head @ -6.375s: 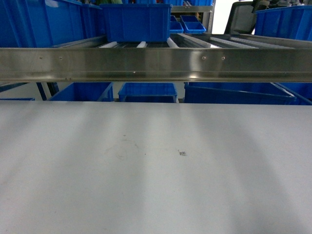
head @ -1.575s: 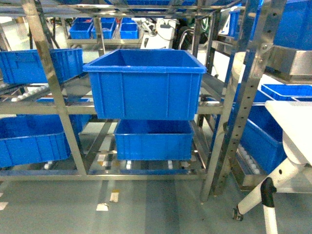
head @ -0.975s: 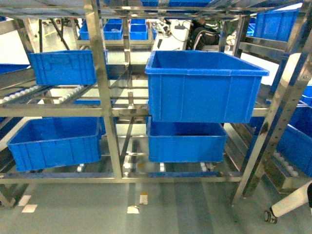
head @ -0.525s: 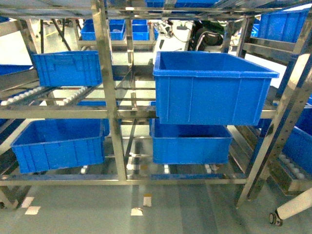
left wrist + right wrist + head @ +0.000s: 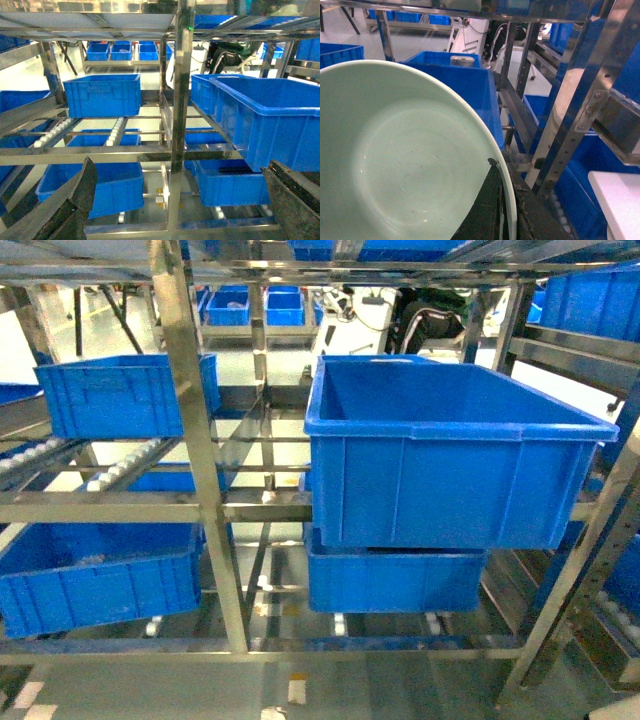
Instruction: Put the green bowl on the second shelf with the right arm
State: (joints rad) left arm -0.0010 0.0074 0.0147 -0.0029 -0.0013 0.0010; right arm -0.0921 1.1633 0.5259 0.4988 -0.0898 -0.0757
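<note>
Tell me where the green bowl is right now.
The green bowl fills the left of the right wrist view, its rim pinched by the right gripper, with the large blue crate on the steel rack just beyond it. The head view does not show it.

Before me the second shelf [image 5: 255,506], a shiny steel rack tier, carries a large blue crate [image 5: 450,465]; a smaller blue crate [image 5: 120,395] sits left.

To your left, a smaller blue crate [image 5: 120,395] sat on the roller rails [image 5: 120,462], another blue bin [image 5: 100,575] lay below it, and white paper scraps [image 5: 298,690] dotted the grey floor [image 5: 400,685].
</note>
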